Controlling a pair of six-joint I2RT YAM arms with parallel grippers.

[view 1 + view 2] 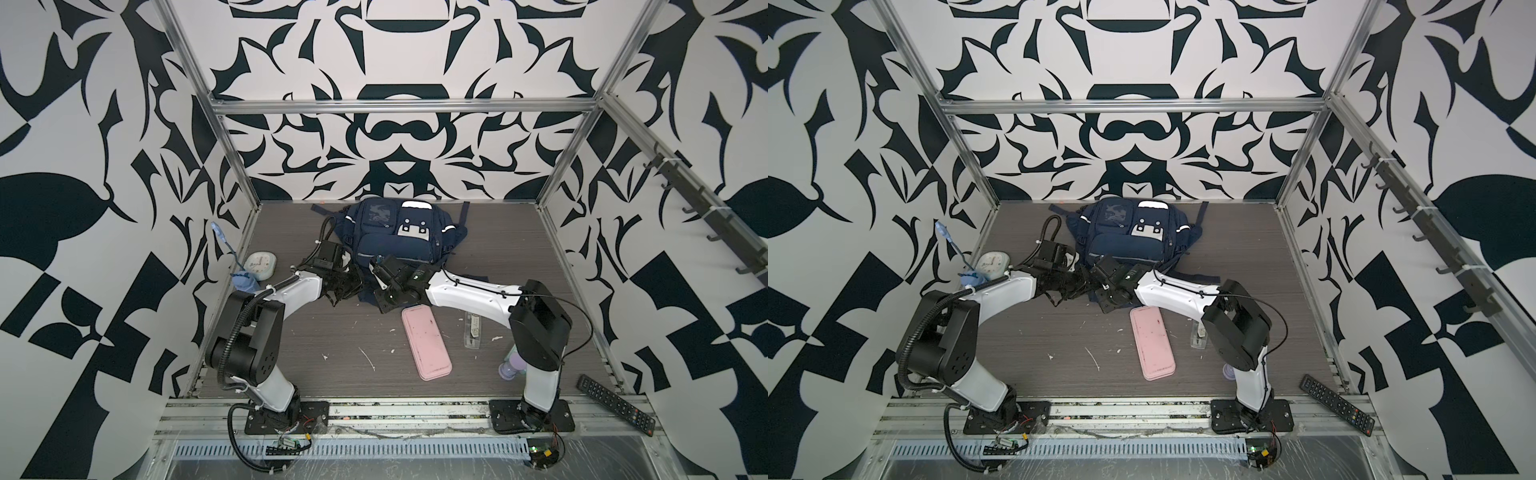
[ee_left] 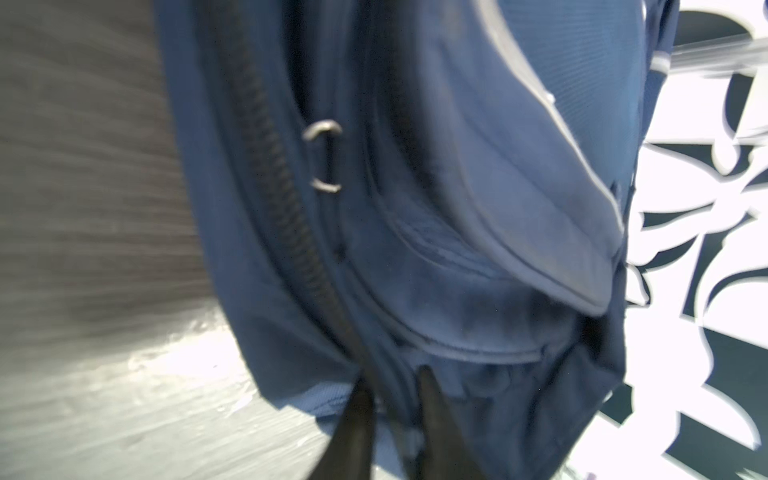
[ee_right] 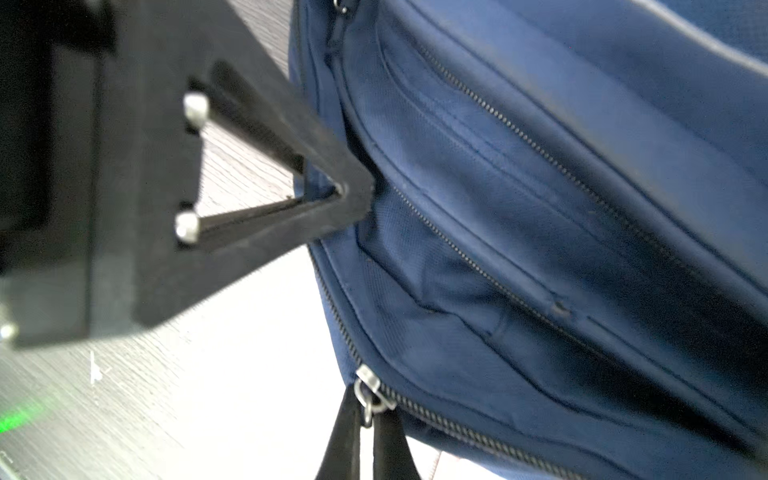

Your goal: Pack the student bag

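The student bag (image 1: pixel 399 232) (image 1: pixel 1133 235), a navy blue backpack, lies at the back of the table in both top views. Both grippers meet at its near left corner. My left gripper (image 1: pixel 358 277) (image 2: pixel 397 399) has its dark fingers (image 2: pixel 434 403) closed on the bag's blue fabric beside a zip line. From the right wrist view its tips (image 3: pixel 347 195) meet at the bag's edge. My right gripper (image 1: pixel 376 262) (image 3: pixel 368 411) is shut on a silver zipper pull (image 3: pixel 368 390) partway along a zip track on the bag (image 3: pixel 540 208).
A pink flat case (image 1: pixel 426 343) lies on the table in front of the right arm. Near it are a clear ruler-like piece (image 1: pixel 473 330) and a purple bottle (image 1: pixel 511 368). A white clock (image 1: pixel 259 264) and blue cloth (image 1: pixel 245 282) sit left. A remote (image 1: pixel 615 403) lies front right.
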